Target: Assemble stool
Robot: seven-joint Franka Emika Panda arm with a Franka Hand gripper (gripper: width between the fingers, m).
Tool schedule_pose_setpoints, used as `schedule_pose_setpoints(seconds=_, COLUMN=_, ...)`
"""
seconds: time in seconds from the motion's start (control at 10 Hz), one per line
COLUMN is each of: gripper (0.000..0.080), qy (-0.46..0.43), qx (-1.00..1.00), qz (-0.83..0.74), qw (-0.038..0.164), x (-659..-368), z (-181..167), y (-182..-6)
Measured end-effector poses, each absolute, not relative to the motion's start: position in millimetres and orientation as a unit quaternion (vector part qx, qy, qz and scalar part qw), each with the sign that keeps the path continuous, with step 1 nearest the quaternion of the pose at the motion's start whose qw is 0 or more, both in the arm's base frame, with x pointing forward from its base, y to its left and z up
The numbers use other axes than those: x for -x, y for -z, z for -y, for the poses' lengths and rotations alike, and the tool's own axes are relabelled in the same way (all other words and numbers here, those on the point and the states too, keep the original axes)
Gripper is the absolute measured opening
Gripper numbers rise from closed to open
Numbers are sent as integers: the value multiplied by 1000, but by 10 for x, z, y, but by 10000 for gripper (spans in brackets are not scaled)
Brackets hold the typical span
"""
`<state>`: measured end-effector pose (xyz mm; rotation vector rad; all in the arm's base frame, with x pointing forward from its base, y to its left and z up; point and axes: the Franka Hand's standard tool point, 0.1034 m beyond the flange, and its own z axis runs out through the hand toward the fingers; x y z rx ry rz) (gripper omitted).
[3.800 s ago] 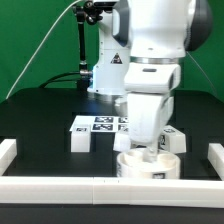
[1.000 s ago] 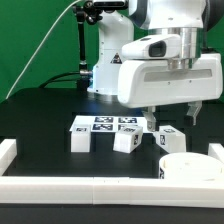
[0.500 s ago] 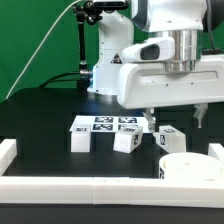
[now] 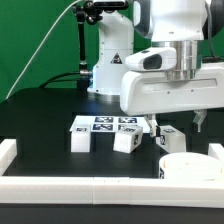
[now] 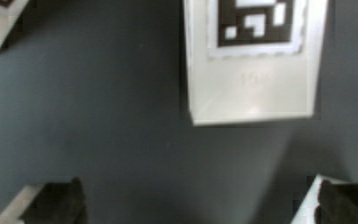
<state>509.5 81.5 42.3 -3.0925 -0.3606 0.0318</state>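
Likely light, stiff, slick plastic: your fingers (image 5: 48,203) hang apart, empty; pinch the leg (image 5: 247,70) across flat sides.

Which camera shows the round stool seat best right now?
The exterior view: the seat sits uncovered beside the front rail, on that view's right. The wrist view misses it, showing only tagged white blocks on the dark table.

My workspace is a black table (image 4: 45,125) with a green backdrop (image 4: 30,35) behind it. White border rails (image 4: 80,186) run along the front and poke up at both sides. The marker board (image 4: 103,124) lies flat mid-table, and a black pole (image 4: 82,48) stands upright at the back
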Motion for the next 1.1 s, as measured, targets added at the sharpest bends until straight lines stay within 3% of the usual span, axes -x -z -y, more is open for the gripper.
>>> schedule_pose_setpoints(seconds=0.2, gripper=649, qy=-16, qx=997, qz=71, qw=-16, x=-5131, z=-918, y=-483)
schedule_pose_setpoints(seconds=0.3, gripper=649, qy=-71, qx=993, qz=86, qw=-24, x=-5038, z=-792, y=-460)
schedule_pose_setpoints(seconds=0.9, gripper=649, qy=-292, qx=954, qz=64, qw=-34, x=-4968, z=-756, y=-412)
schedule_pose_setpoints(seconds=1.1, gripper=649, qy=-368, qx=927, qz=64, qw=-23, x=-4965, z=-881, y=-455)
